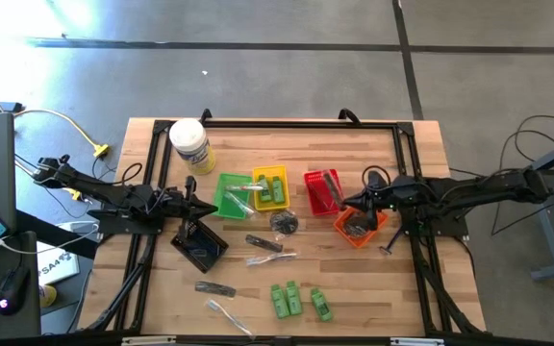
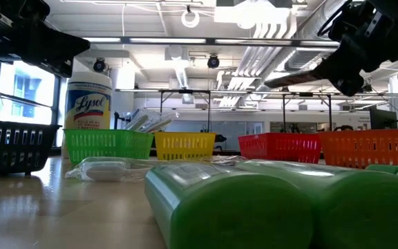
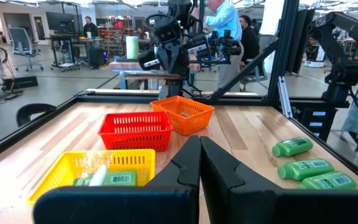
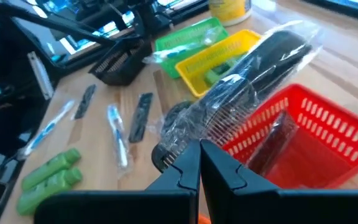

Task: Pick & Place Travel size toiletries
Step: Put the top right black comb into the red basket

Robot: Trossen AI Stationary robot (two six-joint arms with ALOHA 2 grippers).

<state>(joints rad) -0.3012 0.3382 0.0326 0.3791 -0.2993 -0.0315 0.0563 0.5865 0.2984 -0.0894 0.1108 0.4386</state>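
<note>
Seen from above, the right gripper (image 1: 362, 204) sits right of centre, over the gap between the red basket (image 1: 321, 191) and the orange basket (image 1: 361, 225), its fingers fully closed and holding a clear-wrapped black comb. The left gripper (image 1: 203, 204), also closed but empty, waits left of centre beside the black basket (image 1: 198, 244). Three green bottles (image 1: 296, 299) lie at the lower middle, long axes running roughly top to bottom. The clear-wrapped black comb (image 4: 253, 87) is held slantwise above the red basket.

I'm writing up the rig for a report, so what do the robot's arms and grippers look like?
Both arms are dark, near-black jointed links. The left arm and right arm each carry dark cabling along the links. The left gripper and right gripper each end in two matte black, wedge-shaped jaws. No markings are legible.
</note>
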